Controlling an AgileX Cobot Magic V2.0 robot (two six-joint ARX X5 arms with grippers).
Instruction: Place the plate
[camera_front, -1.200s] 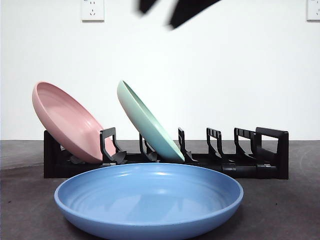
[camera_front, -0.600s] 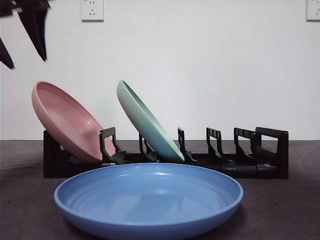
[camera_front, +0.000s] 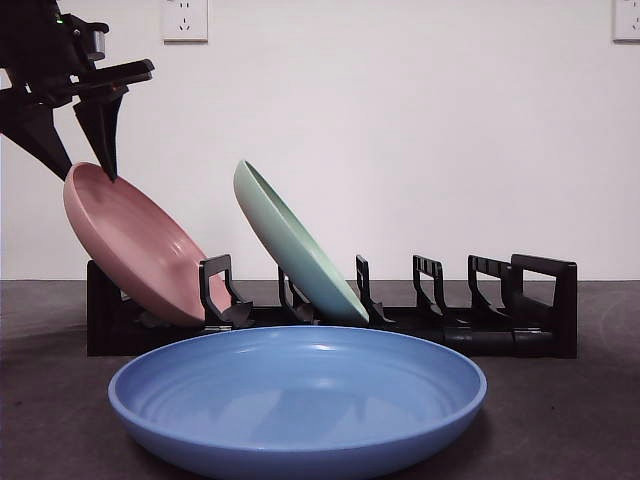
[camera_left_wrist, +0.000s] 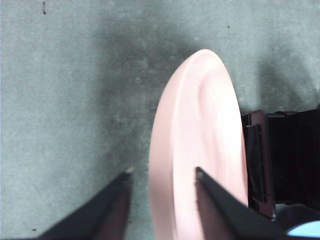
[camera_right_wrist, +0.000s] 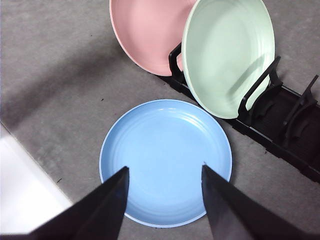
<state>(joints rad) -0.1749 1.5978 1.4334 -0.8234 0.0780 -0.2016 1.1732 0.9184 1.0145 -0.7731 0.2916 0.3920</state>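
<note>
The left pincer (camera_front: 78, 150), jaws apart, straddles the pink plate (camera_front: 140, 250) rim above the rack (camera_front: 330, 325); closing off-centre could, I judge, tip it from its slot.

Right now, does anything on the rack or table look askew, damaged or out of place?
Nothing stands out. The pink plate and green plate lean the same way in the black rack, and the blue plate lies flat on the table in front. The left hand straddles the pink plate's top rim, open.
</note>
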